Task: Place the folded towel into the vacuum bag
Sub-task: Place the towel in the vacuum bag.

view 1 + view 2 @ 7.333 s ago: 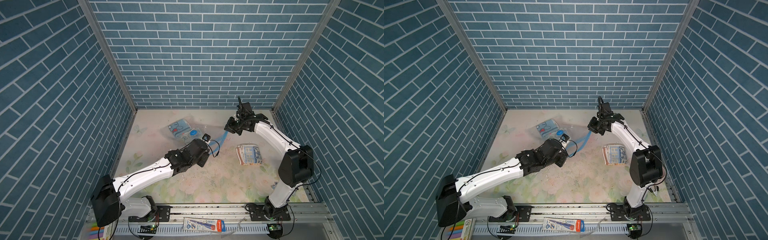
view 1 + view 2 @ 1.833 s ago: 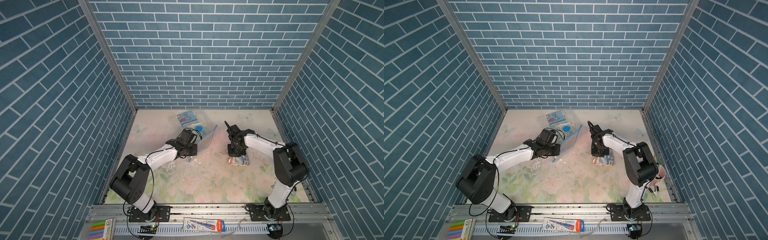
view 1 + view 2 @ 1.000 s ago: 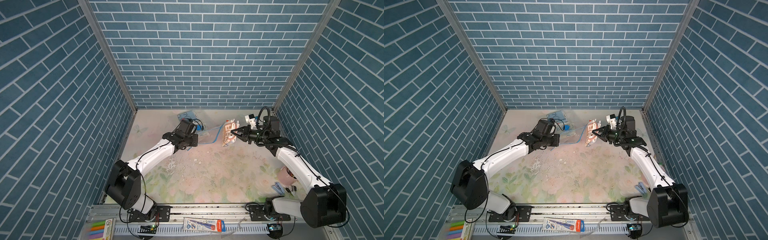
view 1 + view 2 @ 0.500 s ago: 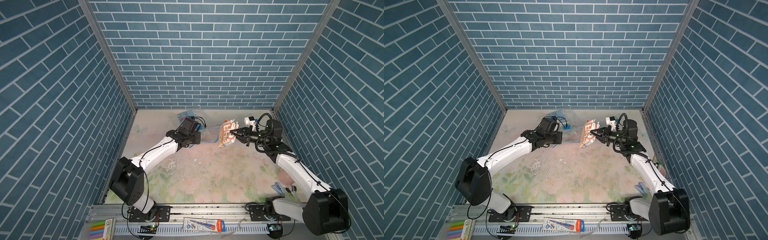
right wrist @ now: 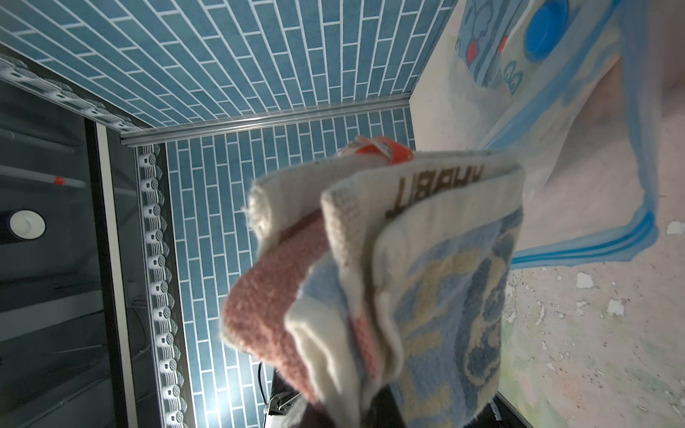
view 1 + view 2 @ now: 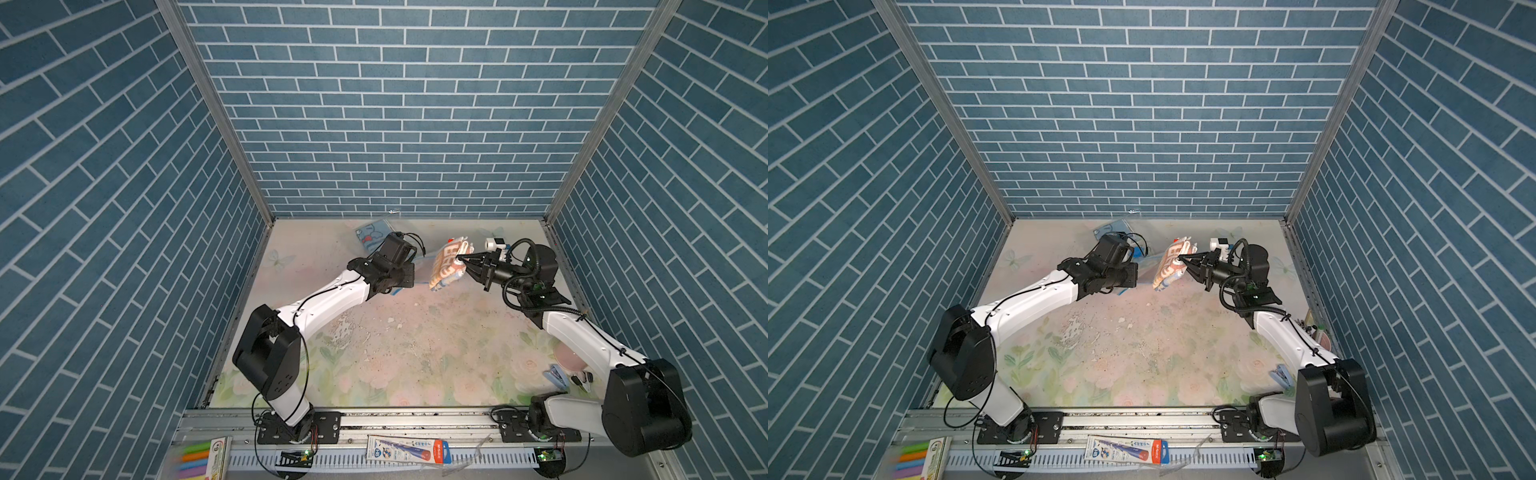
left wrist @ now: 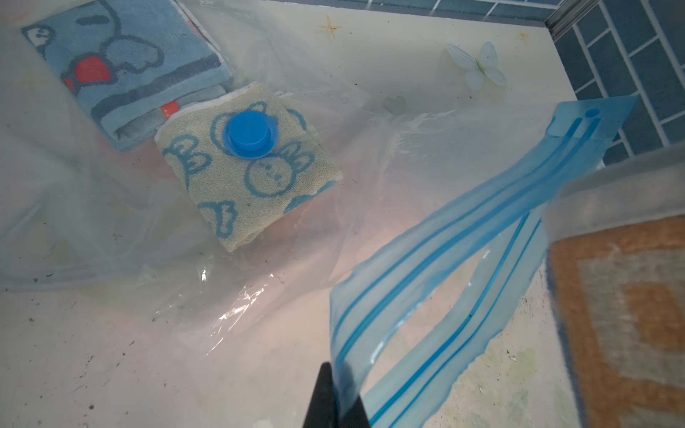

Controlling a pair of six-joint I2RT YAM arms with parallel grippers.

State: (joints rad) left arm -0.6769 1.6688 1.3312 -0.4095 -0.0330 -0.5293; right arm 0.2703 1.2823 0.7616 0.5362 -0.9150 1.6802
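Only my left wrist view shows the left gripper point(image 7: 335, 402) pinching the vacuum bag point(image 7: 463, 237). Outstretched beside it, the right gripper point(image 6: 459, 261) clamps the folded towel point(image 6: 445, 268).

The left arm point(image 6: 324, 303) reaches far out over the tabletop point(image 6: 415, 353), and the left pincer point(image 7: 333, 400) is pinched tight on the vacuum bag point(image 7: 444, 259). The right arm point(image 6: 582, 336) bends up, and the right pincer point(image 6: 459, 261) points sideways at it, squeezing the folded towel point(image 6: 446, 266) in the air.

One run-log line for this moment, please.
left gripper: shut on vacuum bag at zip strip, mouth held open | right gripper: shut on folded towel, airborne beside mouth | towel not yet inside
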